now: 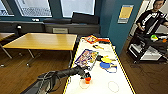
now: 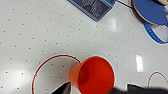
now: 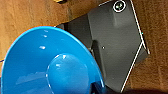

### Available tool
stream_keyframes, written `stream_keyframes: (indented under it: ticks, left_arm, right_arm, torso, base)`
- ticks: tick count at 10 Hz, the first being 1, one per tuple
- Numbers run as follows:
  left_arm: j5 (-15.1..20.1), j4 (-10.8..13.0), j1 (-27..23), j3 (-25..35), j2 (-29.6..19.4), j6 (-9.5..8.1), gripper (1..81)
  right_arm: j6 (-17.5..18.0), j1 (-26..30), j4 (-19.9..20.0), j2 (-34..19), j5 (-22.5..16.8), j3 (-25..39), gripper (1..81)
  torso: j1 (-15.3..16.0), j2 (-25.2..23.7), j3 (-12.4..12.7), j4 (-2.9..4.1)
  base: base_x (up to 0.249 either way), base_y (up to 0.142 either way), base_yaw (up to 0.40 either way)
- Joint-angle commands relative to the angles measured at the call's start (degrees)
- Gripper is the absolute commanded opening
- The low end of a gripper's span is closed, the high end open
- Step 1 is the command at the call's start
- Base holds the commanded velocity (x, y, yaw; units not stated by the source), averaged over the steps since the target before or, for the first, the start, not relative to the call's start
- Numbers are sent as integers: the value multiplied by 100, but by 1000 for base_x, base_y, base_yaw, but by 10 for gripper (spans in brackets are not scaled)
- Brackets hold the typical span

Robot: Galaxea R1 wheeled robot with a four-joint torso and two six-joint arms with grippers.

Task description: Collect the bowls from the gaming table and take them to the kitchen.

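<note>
On the white surface (image 1: 100,77) of the gaming table, the left claw (image 1: 87,75) was open around an orange cup (image 2: 95,76); the right claw's state was unreadable.

The long white surface (image 1: 100,80) with its thin yellow edge carries two thin red circles, well apart near the close end. Further along lie a blue paddle (image 1: 105,65) touching a yellow paddle (image 1: 108,60), a colourful game box (image 1: 86,58) beside them, and red items (image 1: 92,39) at the far end.
</note>
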Motion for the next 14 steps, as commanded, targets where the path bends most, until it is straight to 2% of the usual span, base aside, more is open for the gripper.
stream_keyframes:
  ticks: [1,6,7,8,10,12,14]
  left_arm:
    - [227,65,-946,-108,140,-222,811]
    - [235,109,-919,-214,246,-266,811]
    - [279,126,-919,-214,264,-310,811]
    - [358,275,-911,-249,307,-485,811]
    - [358,390,-911,-224,308,-530,811]
    - [368,416,-902,39,212,-504,811]
    - [480,574,-858,444,36,-547,811]
  right_arm:
    - [-30,165,-90,-125,-389,85,10]
    - [-30,182,-90,-90,-389,50,10]
    - [-30,182,-90,-90,-389,50,10]
    - [-30,182,-90,-81,-389,50,10]
    - [-30,182,-90,-73,-389,50,10]
    - [-30,174,-90,-73,-389,50,10]
    - [-30,182,-90,-73,-389,67,10]
  torso:
    - [0,0,0,0]
    - [0,0,0,0]
    - [0,0,0,0]
    - [0,0,0,0]
    - [0,0,0,0]
    - [0,0,0,0]
    - [0,0,0,0]
  base:
    - [0,0,0]
    - [0,0,0]
    - [0,0,0]
    - [0,0,0]
    - [0,0,0]
    - [0,0,0]
    - [0,0,0]
